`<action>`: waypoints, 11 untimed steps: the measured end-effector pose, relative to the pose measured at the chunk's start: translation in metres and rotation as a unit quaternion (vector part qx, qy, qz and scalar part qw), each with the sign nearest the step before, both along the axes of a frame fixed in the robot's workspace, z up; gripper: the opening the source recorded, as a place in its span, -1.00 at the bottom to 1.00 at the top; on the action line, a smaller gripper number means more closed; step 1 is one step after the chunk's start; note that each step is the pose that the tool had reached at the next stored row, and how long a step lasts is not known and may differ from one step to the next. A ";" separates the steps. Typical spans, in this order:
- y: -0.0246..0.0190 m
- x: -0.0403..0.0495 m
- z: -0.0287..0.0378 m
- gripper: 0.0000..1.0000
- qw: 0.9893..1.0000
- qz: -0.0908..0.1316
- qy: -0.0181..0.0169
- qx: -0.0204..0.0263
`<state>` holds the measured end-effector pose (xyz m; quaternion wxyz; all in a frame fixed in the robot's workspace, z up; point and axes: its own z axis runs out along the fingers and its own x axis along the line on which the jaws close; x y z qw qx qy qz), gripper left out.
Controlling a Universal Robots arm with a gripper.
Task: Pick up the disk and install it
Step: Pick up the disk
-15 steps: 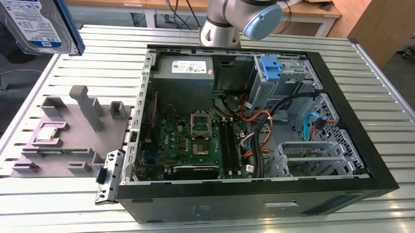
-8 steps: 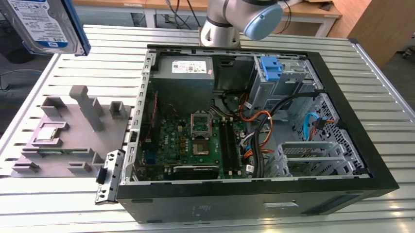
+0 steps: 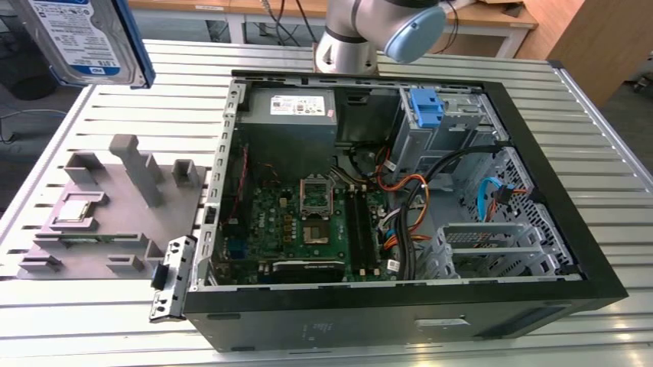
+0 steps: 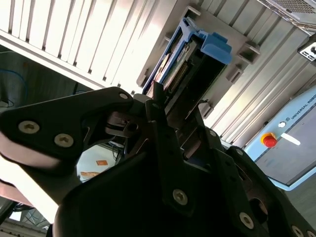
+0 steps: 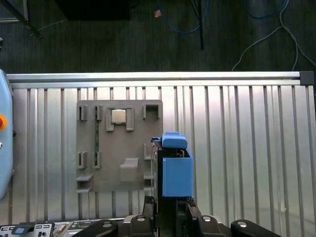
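Observation:
The disk (image 3: 87, 38) hangs high above the table at the exterior view's far left, its white label with a blue band facing the camera and a blue rail along one edge. In both wrist views my gripper (image 4: 163, 106) is shut on it. The disk (image 4: 190, 69) juts out from between the black fingers with its blue carrier tab at the far end. In the first wrist view the disk (image 5: 175, 173) is seen edge-on above the grey fixture plate (image 5: 118, 145), with the gripper (image 5: 170, 210) clamped around its near end.
The open computer case (image 3: 602, 252) lies on the slatted aluminium table (image 3: 612, 130), with a blue caddy (image 3: 429, 107) in its drive bay and a grey power supply (image 3: 301, 107) beside it. The grey fixture plate (image 3: 102, 206) holds a chip (image 5: 117, 116). The arm's base (image 3: 352, 46) stands behind the case.

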<state>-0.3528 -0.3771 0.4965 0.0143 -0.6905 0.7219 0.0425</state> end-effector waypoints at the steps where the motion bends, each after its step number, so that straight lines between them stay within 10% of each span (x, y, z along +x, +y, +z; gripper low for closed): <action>1: 0.0000 0.0019 0.0000 -0.30 1.000 0.000 0.000 0.000; 11: 0.0000 0.0235 0.0000 -0.30 1.000 0.000 0.000 0.000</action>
